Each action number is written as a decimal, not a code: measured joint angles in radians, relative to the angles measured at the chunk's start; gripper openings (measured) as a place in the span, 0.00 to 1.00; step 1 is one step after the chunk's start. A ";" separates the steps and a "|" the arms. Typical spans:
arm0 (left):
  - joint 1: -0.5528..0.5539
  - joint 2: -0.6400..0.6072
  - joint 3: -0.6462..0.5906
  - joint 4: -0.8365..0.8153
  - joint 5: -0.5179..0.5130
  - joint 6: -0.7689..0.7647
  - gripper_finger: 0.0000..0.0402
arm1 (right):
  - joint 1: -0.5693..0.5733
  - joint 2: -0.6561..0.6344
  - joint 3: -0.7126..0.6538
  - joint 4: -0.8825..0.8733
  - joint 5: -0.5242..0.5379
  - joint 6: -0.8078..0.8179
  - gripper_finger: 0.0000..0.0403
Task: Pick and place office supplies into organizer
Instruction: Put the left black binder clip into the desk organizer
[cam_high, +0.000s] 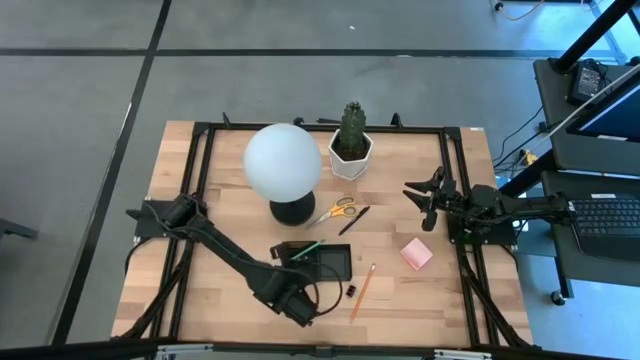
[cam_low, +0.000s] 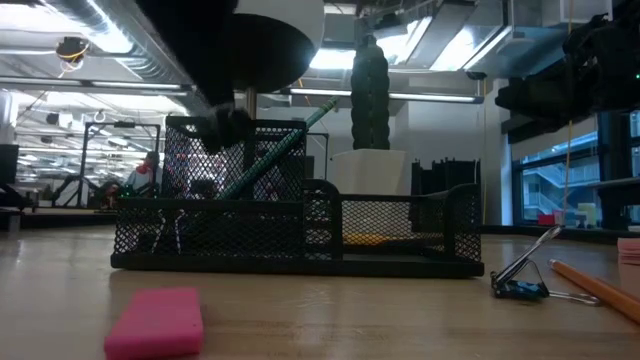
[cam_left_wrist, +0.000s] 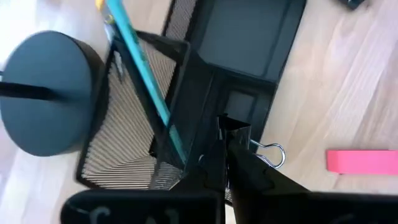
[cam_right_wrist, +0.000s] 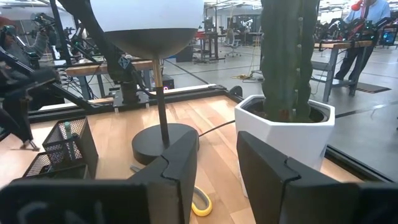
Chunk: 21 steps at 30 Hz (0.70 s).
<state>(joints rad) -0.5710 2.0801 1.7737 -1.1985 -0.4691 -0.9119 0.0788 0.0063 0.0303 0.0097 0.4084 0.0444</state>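
High view. Table (cam_high: 230, 300) of light wood. Organizer (cam_high: 325, 262) low of centre, a green pencil (cam_high: 306, 249) leaning from its tall corner. Left gripper (cam_high: 290, 290) at the organizer's 7 o'clock corner; right gripper (cam_high: 425, 200) waits at 3 o'clock, over bare wood. Lamp (cam_high: 283, 165) and cactus (cam_high: 351, 140) at 12 o'clock. Scissors (cam_high: 335, 210) and a black pen (cam_high: 354, 220) just past the organizer's far side; orange pencil (cam_high: 361, 292) and a small black clip (cam_high: 352, 291) at its 4 o'clock; pink sticky-note pad (cam_high: 416, 254) at its 3 o'clock. This view does not show how the left pair of fingers stands.

Low view. Mesh walls of the organizer (cam_low: 300, 235) visible, tall cup at one end with the green pencil (cam_low: 270, 160) tilted in it. A pink eraser (cam_low: 157, 322) on the near wood and a binder clip (cam_low: 525, 275) lying beside the orange pencil (cam_low: 600, 290). A second clip (cam_low: 178, 232) shows at the mesh near the tall cup.

Left wrist view. Left gripper (cam_left_wrist: 225, 146) pressed together, holding nothing, above a binder clip (cam_left_wrist: 261, 152) at the organizer's (cam_left_wrist: 205, 81) edge; whether inside or outside the mesh, cannot tell. Eraser (cam_left_wrist: 362, 161) apart on the wood.

Right wrist view. Right gripper (cam_right_wrist: 217, 155) spread, holding nothing, facing lamp (cam_right_wrist: 158, 74) and cactus (cam_right_wrist: 289, 62). Scissors handle (cam_right_wrist: 200, 204) between the fingers' bases.
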 joint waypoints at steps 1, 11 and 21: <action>0.005 0.004 0.000 0.000 0.011 0.000 0.01 | 0.000 0.000 0.000 0.000 0.000 0.000 0.29; 0.062 0.054 0.000 0.004 0.161 0.018 0.01 | 0.000 0.000 0.000 0.000 0.000 -0.001 0.29; 0.069 0.064 0.000 0.010 0.181 0.039 0.01 | 0.000 0.000 0.000 0.000 0.000 -0.001 0.29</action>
<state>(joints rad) -0.5022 2.1441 1.7737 -1.1885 -0.2879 -0.8727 0.0788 0.0060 0.0300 0.0097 0.4084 0.0433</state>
